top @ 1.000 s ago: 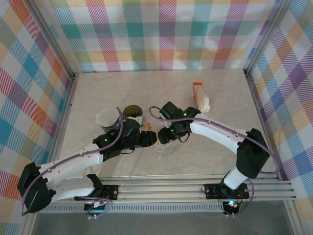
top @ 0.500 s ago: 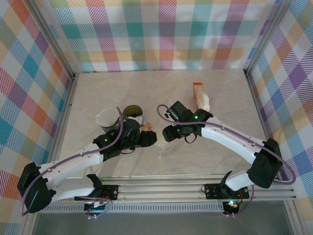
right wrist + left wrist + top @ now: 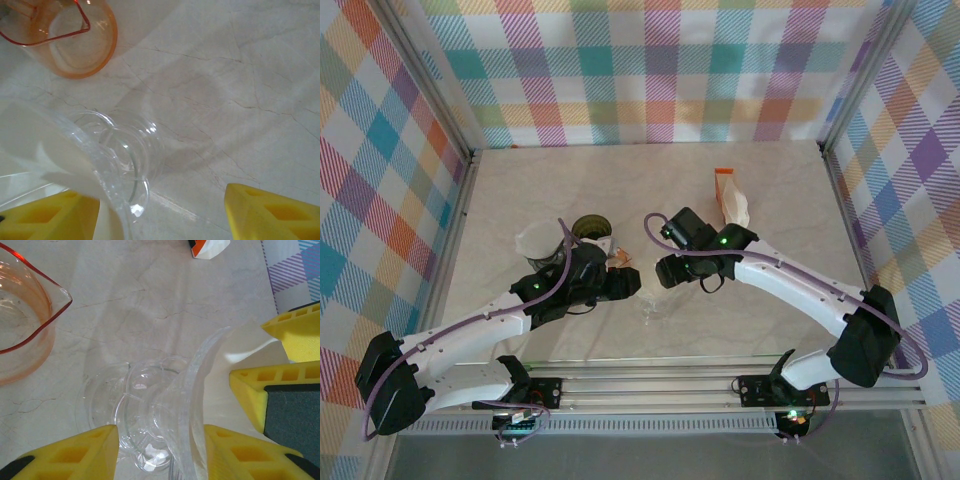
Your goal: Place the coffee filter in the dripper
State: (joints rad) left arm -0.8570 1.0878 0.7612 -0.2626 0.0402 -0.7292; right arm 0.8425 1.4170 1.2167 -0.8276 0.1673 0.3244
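Right arm [image 3: 780, 275] has drawn back rightward, right jaws wide. Left jaws grip dripper [image 3: 145, 405]. Filter [image 3: 235, 350] likely light, limp paper; pinch its rim.

Yellow fingers [image 3: 265, 212] stand spread beside the clear dripper [image 3: 125, 150] (white filter [image 3: 45, 145] against it), orange pitcher [image 3: 75, 40] beyond.

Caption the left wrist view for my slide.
Yellow fingers straddle a clear dripper with a white filter inside, an orange-tinted jug beside it.
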